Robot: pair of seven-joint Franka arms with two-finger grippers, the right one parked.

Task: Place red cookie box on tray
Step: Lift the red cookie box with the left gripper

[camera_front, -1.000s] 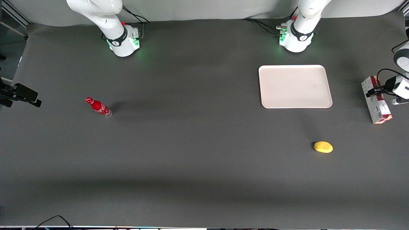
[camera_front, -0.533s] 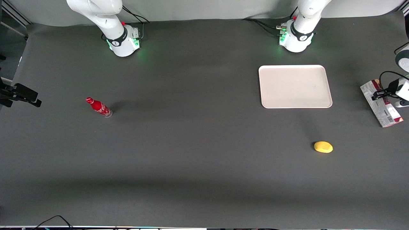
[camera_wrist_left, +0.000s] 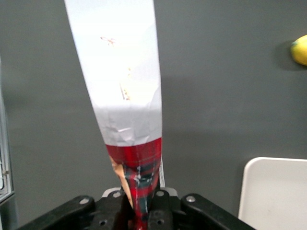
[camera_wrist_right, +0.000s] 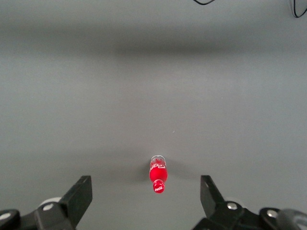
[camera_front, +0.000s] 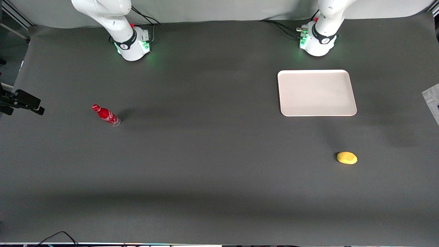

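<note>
My left gripper [camera_wrist_left: 142, 200] is shut on one end of the red cookie box [camera_wrist_left: 121, 72]. The box sticks out away from the fingers, dark red plaid at the gripped end and pale grey along the rest. It hangs above the dark table. In the front view only a pale printed corner of the box [camera_front: 433, 102] shows at the frame's edge, toward the working arm's end, and the gripper is out of that view. The pale pinkish tray [camera_front: 316, 92] lies flat and empty in front of the working arm's base. One tray corner [camera_wrist_left: 276, 191] shows in the left wrist view.
A yellow lemon-like object [camera_front: 347, 157] lies nearer the front camera than the tray and also shows in the left wrist view [camera_wrist_left: 301, 49]. A small red soda bottle [camera_front: 106, 115] stands toward the parked arm's end of the table.
The box has left the table, tilted, and moved outward with the gripper. It now shows only as a corner at the front view's edge. The gripper has left that view.
</note>
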